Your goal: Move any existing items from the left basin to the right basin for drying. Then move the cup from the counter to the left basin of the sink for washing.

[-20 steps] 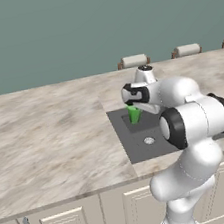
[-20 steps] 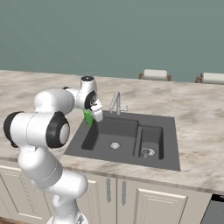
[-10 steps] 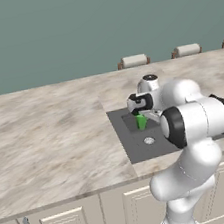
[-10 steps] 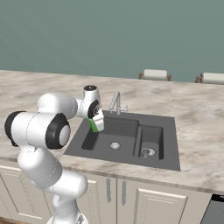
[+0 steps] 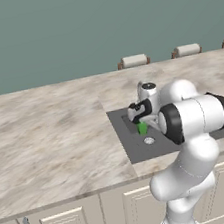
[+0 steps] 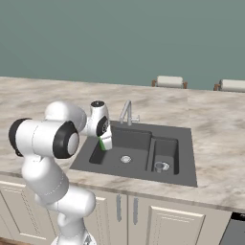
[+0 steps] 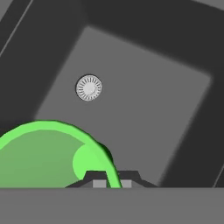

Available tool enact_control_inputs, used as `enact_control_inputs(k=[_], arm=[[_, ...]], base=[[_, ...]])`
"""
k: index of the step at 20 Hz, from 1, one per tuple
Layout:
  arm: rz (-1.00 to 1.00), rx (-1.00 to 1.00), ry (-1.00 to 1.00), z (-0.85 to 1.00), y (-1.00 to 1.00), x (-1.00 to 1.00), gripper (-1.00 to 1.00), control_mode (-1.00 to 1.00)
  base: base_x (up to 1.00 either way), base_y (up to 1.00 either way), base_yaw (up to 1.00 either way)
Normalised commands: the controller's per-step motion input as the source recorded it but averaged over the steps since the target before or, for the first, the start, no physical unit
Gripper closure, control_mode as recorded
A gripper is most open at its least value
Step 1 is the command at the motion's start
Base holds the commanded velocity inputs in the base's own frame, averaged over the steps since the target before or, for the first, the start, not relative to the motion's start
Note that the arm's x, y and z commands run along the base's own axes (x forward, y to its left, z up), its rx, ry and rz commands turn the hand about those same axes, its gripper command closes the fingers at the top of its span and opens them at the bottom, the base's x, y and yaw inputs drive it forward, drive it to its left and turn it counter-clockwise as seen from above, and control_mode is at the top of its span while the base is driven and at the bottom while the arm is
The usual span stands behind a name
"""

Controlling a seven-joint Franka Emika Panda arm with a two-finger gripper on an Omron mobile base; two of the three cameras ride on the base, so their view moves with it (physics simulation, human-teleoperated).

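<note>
My pincer is pinched on the rim of the green cup, which I hold over the left basin of the dark grey sink, near that basin's bench-side wall. Below lies the round silvery drain ring. The slim curved faucet stands at the sink's far edge, apart from my hand. In the narrower right basin lies something small and pale, too small to make out. The marbled bench spreads wide around the sink. My own forearm hides part of the sink in the left base view.
</note>
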Motion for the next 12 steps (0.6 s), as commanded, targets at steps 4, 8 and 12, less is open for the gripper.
enact_control_inputs(k=[4,8,12], arm=[[-0.05,0.0,0.0,-0.19,0.0,0.0,1.0,-1.0],[-0.04,0.0,0.01,-0.18,0.0,0.0,1.0,-1.0],[-0.03,0.0,0.0,-0.22,-0.01,0.0,1.0,-1.0]], base=[[0.0,0.0,0.0],[0.0,0.0,0.0],[0.0,0.0,0.0]])
